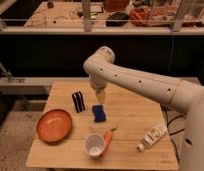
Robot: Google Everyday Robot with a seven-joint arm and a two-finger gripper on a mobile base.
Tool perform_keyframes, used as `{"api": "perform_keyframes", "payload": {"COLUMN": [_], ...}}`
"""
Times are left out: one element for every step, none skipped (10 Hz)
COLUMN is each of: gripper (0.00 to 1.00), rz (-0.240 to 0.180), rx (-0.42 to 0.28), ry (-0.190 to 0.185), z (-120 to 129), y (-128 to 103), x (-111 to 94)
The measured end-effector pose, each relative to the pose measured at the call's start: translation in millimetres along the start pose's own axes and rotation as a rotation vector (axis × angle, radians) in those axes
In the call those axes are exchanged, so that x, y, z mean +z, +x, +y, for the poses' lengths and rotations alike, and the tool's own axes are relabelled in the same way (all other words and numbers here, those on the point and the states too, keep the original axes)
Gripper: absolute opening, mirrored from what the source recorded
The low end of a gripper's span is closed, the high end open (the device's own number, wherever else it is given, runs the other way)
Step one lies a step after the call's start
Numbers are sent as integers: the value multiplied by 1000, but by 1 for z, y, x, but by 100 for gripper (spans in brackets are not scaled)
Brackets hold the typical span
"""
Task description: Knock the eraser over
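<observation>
The eraser (78,101) is a small black block with pale stripes, standing upright on the wooden table (130,122), left of centre. My gripper (100,95) hangs from the white arm just right of the eraser, apart from it, above the far edge of the blue rumpled pad (99,113).
An orange plate (54,125) lies at the front left. A white cup (94,145) stands near the front edge with an orange carrot (107,141) beside it. A white tube (152,137) lies at the front right. A light wooden table with clutter runs behind this one.
</observation>
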Motion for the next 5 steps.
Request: {"api": "perform_keyframes", "payload": {"gripper": [80,80,80,80,80], "rz": [0,-3,-5,-5,-7], "rx": [-2,-9,-16,-21,-26], "ry": [2,4,6,8,10], "z": [-3,-7,-11,-14,-17], "y": [0,-2,-4,-5,-5], "x": [2,5,7,9,12]}}
